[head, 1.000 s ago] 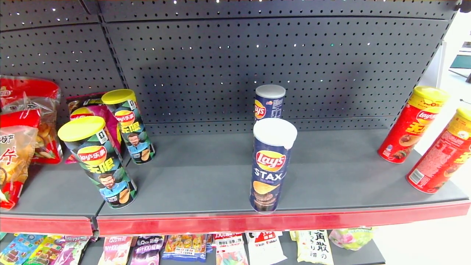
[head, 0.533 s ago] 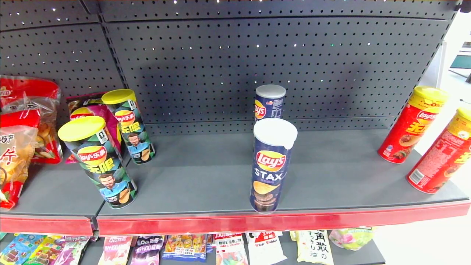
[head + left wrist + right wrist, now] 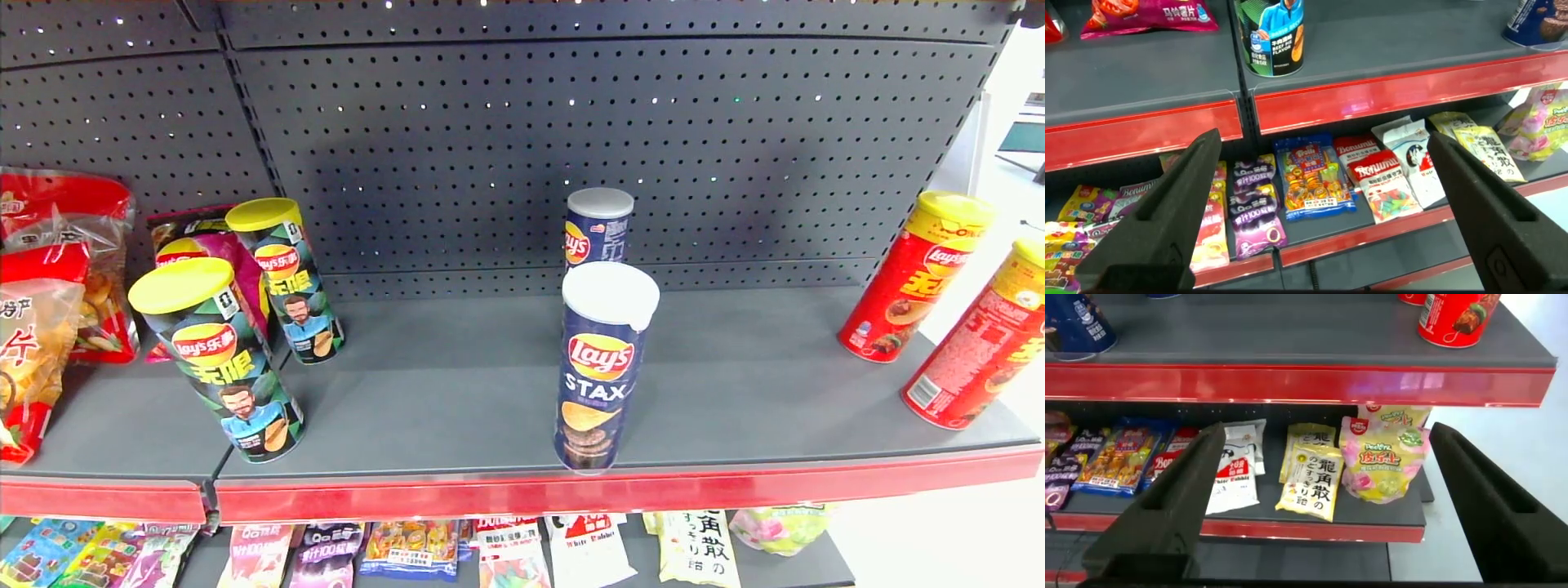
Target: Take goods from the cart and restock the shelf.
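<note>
Red can (image 3: 971, 343) cropped at edge; left gripper (image 3: 1324, 139), right gripper (image 3: 1328, 429) spread, seemingly empty.

The front blue chip can (image 3: 602, 367) hides the lower half of the rear blue can (image 3: 598, 224). Far right of it, the view's edge clips a red can (image 3: 976, 347); far left, snack bags (image 3: 37, 302).

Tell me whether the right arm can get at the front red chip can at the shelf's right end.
Probably yes. The right gripper is open and empty, low before the shelf's red edge; the front red chip can stands by that edge with nothing in front of it.
</note>
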Motion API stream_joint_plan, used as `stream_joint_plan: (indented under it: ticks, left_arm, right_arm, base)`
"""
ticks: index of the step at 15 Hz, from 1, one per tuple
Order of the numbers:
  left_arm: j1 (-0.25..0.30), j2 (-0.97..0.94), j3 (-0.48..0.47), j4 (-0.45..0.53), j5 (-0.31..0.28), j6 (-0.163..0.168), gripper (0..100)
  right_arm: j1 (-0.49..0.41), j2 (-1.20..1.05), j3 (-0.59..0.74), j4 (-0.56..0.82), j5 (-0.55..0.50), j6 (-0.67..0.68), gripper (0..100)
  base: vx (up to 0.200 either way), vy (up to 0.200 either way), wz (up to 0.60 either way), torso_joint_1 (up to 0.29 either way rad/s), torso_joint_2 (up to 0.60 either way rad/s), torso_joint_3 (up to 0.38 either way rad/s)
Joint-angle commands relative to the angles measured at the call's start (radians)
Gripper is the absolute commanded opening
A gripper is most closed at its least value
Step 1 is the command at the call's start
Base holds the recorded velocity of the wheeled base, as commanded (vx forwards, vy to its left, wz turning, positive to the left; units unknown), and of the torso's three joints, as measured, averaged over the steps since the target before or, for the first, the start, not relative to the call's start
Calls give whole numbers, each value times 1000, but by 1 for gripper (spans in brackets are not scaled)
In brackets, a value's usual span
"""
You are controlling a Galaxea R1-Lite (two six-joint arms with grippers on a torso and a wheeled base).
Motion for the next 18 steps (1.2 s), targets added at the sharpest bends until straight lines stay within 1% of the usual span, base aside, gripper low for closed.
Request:
stream_joint_plan:
  ticks: [1, 4, 5, 8, 10, 12, 13, 15, 16, 17, 18]
  left_arm:
    - [0, 0, 0, 0, 0, 0, 100]
    - [0, 0, 0, 0, 0, 0, 100]
    - [0, 0, 0, 0, 0, 0, 100]
    - [0, 0, 0, 0, 0, 0, 100]
    - [0, 0, 0, 0, 0, 0, 100]
    - [0, 0, 0, 1, 0, 0, 100]
    - [0, 0, 0, 0, 0, 0, 100]
    - [0, 0, 0, 0, 0, 0, 100]
    - [0, 0, 0, 1, 0, 0, 100]
    - [0, 0, 0, 0, 0, 0, 100]
    - [0, 0, 0, 1, 0, 0, 100]
  right_arm:
    - [1, 0, 0, 1, 2, -1, 100]
    - [1, 0, 0, 1, 0, -2, 100]
    - [1, -1, 0, -1, 31, -18, 100]
    - [2, 0, 0, 1, 66, -7, 100]
    - [1, -1, 0, -1, 68, -7, 100]
    - [-1, 0, -1, -2, 29, -30, 100]
    - [-16, -1, -1, -2, 25, -36, 100]
    - [-111, -18, -1, -2, 25, -32, 100]
    - [-99, -23, 0, -2, 29, -30, 100]
    - [-61, -70, 0, -1, 37, -18, 100]
    - [-55, -73, 0, -1, 39, -10, 100]
  base:
    - [0, 0, 0, 0, 0, 0]
    - [0, 0, 0, 0, 0, 0]
    - [0, 0, 0, 0, 0, 0]
    - [0, 0, 0, 0, 0, 0]
    - [0, 0, 0, 0, 0, 0]
    - [0, 0, 0, 0, 0, 0]
    - [0, 0, 0, 0, 0, 0]
    - [0, 0, 0, 0, 0, 0]
    - [0, 0, 0, 0, 0, 0]
    - [0, 0, 0, 0, 0, 0]
    - [0, 0, 0, 0, 0, 0]
